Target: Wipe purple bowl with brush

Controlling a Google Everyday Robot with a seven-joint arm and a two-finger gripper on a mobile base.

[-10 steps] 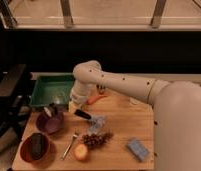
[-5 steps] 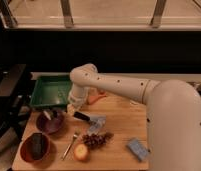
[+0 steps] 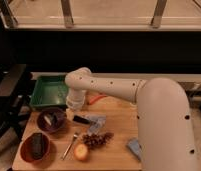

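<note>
The gripper (image 3: 73,106) hangs just right of the purple bowl (image 3: 61,126) at the table's (image 3: 118,124) left end, fingers clenched. A pale patch inside the bowl looks like the head of the brush (image 3: 47,119), but I cannot tell whether the handle actually sits in that clenched grip.

The main risk is the bowl itself. It is light and unrestrained, so a sideways wipe could push it left toward the table edge, or near-side into the orange-brown bowl (image 3: 24,152). A loose hold could also let the brush twist out under pressure.

Against the earlier frames, the gripper has only lowered a little, staying beside the purple bowl. The bowls and everything else on the table lie where they did.
</note>
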